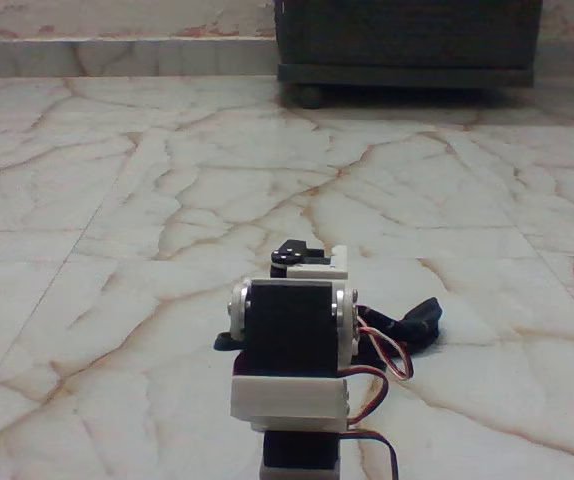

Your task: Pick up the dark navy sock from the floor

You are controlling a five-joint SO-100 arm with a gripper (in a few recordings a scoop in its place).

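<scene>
Cream-white marble, glossy and run through with reddish-brown veins and thin seams, makes up the floor (pixel 117 200), which lies open and bare across the whole middle and left of the fixed view, back to a pale skirting ledge (pixel 117 55) along the wall. At the top right stands a dark wooden cabinet (pixel 407 40) on a round foot, well apart from the arm. The arm (pixel 289 345), white links with black servo blocks and red and black wires, rises at the bottom centre and blocks its own far end. The claw (pixel 297 258) is held well above the floor behind it, and I cannot tell how far its jaws stand apart. The dark navy sock (pixel 412 325) lies on the floor just right of the arm, partly hidden behind it. No writing can be read.
</scene>
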